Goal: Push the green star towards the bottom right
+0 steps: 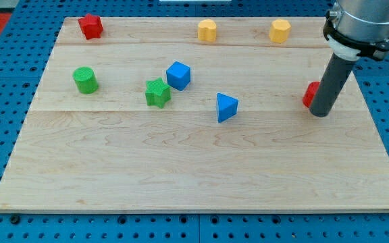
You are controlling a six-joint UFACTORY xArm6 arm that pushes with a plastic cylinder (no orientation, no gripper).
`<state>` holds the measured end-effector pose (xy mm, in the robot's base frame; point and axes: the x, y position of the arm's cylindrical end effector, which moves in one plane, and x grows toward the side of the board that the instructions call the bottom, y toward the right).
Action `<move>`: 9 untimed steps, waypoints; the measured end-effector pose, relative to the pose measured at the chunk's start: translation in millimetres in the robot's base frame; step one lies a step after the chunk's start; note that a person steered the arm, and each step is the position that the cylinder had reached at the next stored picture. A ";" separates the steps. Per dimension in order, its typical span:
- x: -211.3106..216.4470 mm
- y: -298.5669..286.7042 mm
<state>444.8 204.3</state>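
The green star (157, 92) lies on the wooden board (194, 169), left of centre. A blue cube (178, 75) sits just up and right of it, almost touching. My tip (320, 113) is far to the view's right of the star, resting on the board right beside a red block (310, 94) that the rod partly hides.
A blue triangular block (226, 107) lies right of the star. A green cylinder (85, 79) stands at the left. A red block (90, 26) is at the top left. Two yellow blocks (207, 30) (280, 30) sit along the top edge.
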 end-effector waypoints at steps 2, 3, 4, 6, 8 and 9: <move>-25.5 -2.8; -27.0 -5.3; -26.6 -16.7; -26.3 -29.2; -26.3 -36.3; -26.3 -36.5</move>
<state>418.5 167.9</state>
